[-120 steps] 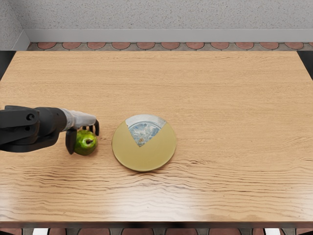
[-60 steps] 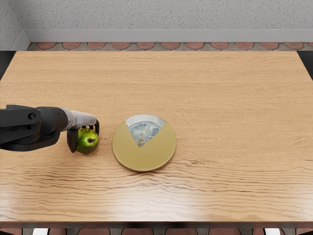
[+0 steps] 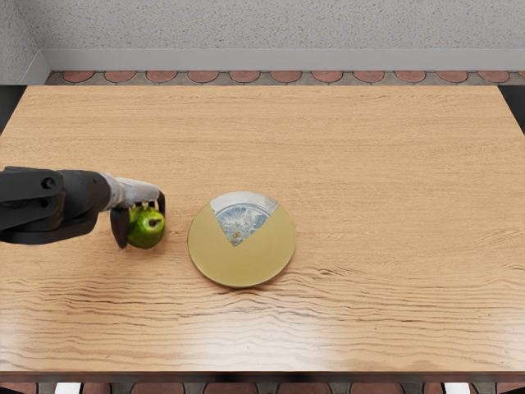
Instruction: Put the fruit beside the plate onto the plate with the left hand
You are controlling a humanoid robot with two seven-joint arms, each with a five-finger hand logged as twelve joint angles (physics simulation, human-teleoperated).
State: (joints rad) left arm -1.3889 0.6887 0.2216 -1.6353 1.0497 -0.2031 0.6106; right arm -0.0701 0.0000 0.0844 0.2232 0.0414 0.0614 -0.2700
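The wood table (image 3: 369,164) fills most of the view, with wavy lines in the wood near the front edge. A round yellow plate (image 3: 246,250) lies flat on it, a bit left of the middle. A blue-grey slice shows on the far part of the plate. Past the far edge of the table is a strip of red-brown floor tiles (image 3: 246,76), then a grey spotted wall (image 3: 287,25).

The dark left arm comes in low from the left. The left hand (image 3: 135,209) wraps around a green apple (image 3: 148,227), with its fingers (image 3: 120,227) curled on both sides. The apple is just left of the plate, not on it.
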